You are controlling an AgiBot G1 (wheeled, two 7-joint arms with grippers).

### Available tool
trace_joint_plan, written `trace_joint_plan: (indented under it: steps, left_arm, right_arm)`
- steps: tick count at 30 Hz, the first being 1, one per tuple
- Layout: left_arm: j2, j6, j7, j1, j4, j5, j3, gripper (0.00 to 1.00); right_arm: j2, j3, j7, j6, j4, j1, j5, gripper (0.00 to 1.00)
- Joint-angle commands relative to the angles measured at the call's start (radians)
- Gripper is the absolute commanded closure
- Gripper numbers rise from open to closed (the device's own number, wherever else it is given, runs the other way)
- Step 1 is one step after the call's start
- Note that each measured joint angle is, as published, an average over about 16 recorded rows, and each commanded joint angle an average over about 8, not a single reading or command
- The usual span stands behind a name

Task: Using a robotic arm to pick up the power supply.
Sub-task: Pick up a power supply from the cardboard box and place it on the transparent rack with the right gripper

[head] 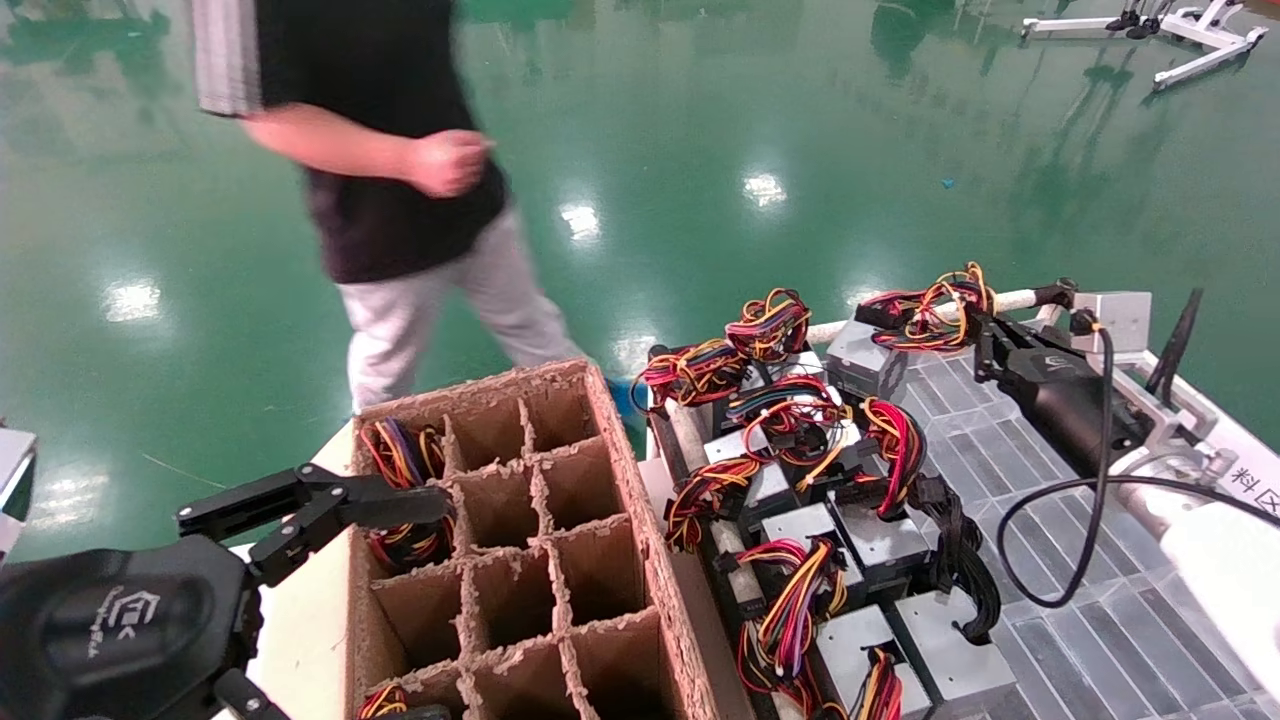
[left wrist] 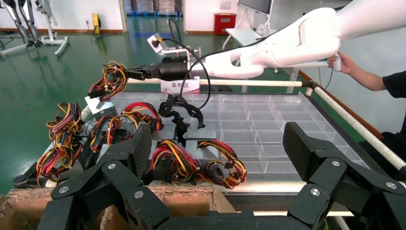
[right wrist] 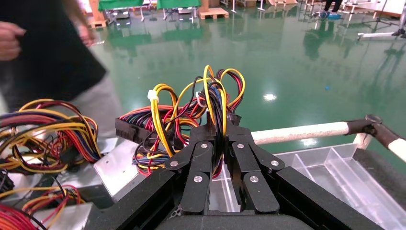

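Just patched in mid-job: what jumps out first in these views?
The right gripper, at the tray's far edge, is shut on the wire bundle of a power supply. More supplies with tangled wires crowd the tray's left side. The left gripper hangs open over the cardboard divider box, and a person walks past behind.

Right tool (right wrist: 218, 132) clamped on wire bundle (right wrist: 201, 110)
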Motion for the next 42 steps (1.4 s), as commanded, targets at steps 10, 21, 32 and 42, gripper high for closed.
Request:
trace_joint_plan:
  steps: [10, 21, 32, 42]
  left_arm:
    - [0.0, 0.0, 0.0, 0.0, 0.0, 0.0, 0.0, 0.0]
    - [0.0, 0.0, 0.0, 0.0, 0.0, 0.0, 0.0, 0.0]
    - [0.0, 0.0, 0.0, 0.0, 0.0, 0.0, 0.0, 0.0]
    - [0.0, 0.0, 0.0, 0.0, 0.0, 0.0, 0.0, 0.0]
  right_arm:
    - [0.045, -0.039, 0.034, -0.036, 0.001, 0.009, -0.056, 1.0]
    - [0.079, -0.119, 0.049, -0.102, 0.018, 0.077, -0.172, 1.0]
    - [0.137, -0.163, 0.071, -0.181, 0.011, 0.094, -0.235, 1.0]
    - [0.136, -0.184, 0.102, -0.184, -0.004, 0.12, -0.265, 1.0]
